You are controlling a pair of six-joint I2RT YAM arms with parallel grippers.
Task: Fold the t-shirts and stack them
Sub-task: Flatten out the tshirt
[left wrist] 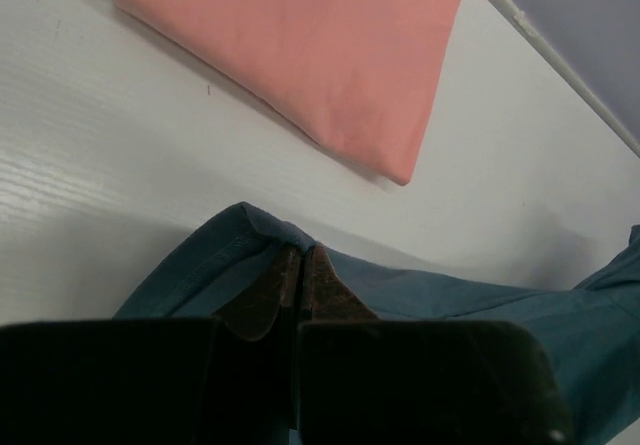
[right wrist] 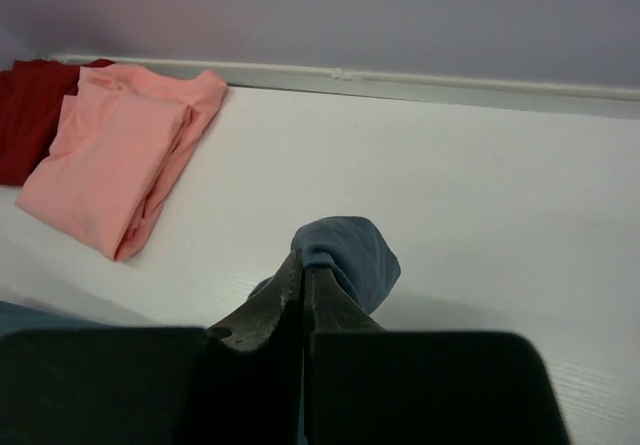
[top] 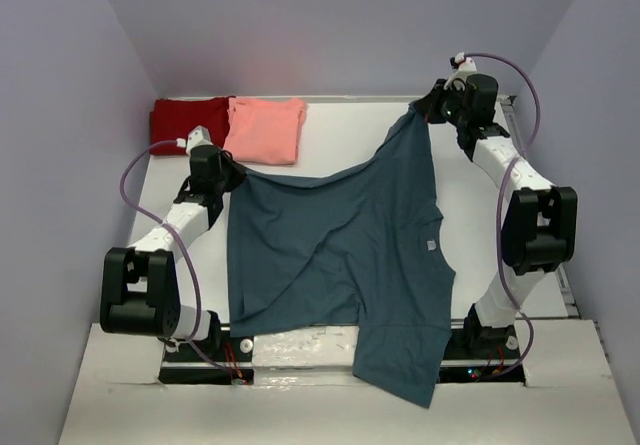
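The large teal-blue t-shirt [top: 340, 255] hangs stretched between both grippers, its lower part draping over the table's near edge. My left gripper [top: 232, 173] is shut on one corner of it; in the left wrist view the cloth [left wrist: 460, 300] bunches at the left gripper's [left wrist: 302, 253] tips. My right gripper [top: 425, 110] is shut on the other corner, held higher at the back right; in the right wrist view a fold of the teal shirt [right wrist: 350, 250] bulges past the right gripper's [right wrist: 303, 262] tips. The folded salmon-pink t-shirt [top: 265, 128] and the dark red t-shirt [top: 187, 120] lie at the back left.
The white table [top: 340, 130] is walled by lilac panels at the back and sides. The pink shirt [left wrist: 320, 45] lies just beyond the left gripper. In the right wrist view the pink shirt [right wrist: 115, 160] and the red shirt [right wrist: 30, 115] lie far left.
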